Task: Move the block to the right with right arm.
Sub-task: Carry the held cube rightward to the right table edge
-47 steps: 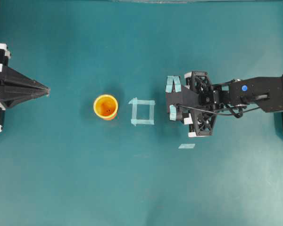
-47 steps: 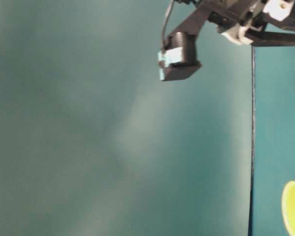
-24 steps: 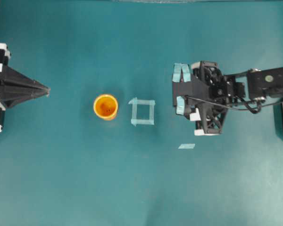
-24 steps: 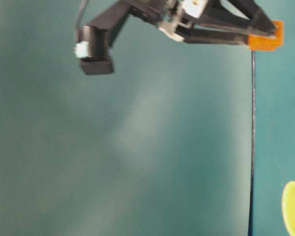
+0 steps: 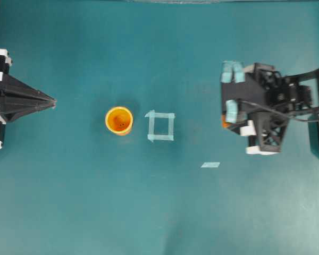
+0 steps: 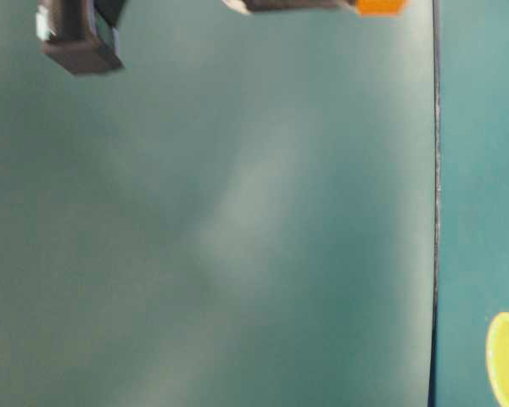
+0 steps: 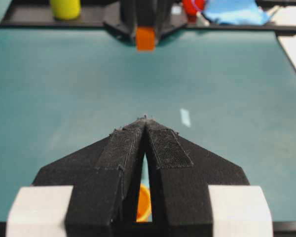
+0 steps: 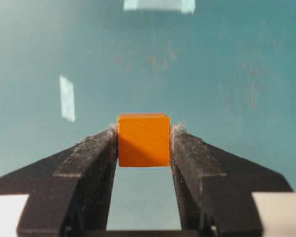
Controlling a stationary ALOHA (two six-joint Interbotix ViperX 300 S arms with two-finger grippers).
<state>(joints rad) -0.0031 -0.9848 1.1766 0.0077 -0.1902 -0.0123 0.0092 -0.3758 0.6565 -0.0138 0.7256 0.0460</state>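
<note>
The block (image 8: 143, 139), a small orange cube, sits clamped between the two black fingertips of my right gripper (image 8: 143, 133). From overhead only an orange sliver of the block (image 5: 224, 124) peeks out under the teal-taped fingers of the right gripper (image 5: 225, 120), well to the right of the tape square. The left wrist view has the block (image 7: 145, 38) far across the table. At table level the block (image 6: 380, 7) is at the top edge. My left gripper (image 5: 53, 102) rests shut and empty at the left edge.
An orange-yellow cup (image 5: 119, 120) stands left of a pale tape square (image 5: 160, 126). A short tape strip (image 5: 210, 164) lies below and right of the square. A yellow object (image 7: 65, 8) and blue cloth (image 7: 234, 12) lie beyond the table's far edge.
The right arm has carried the block rightward, from just right of the tape square toward the table's right side. The grip is unchanged. The left arm has not moved.
</note>
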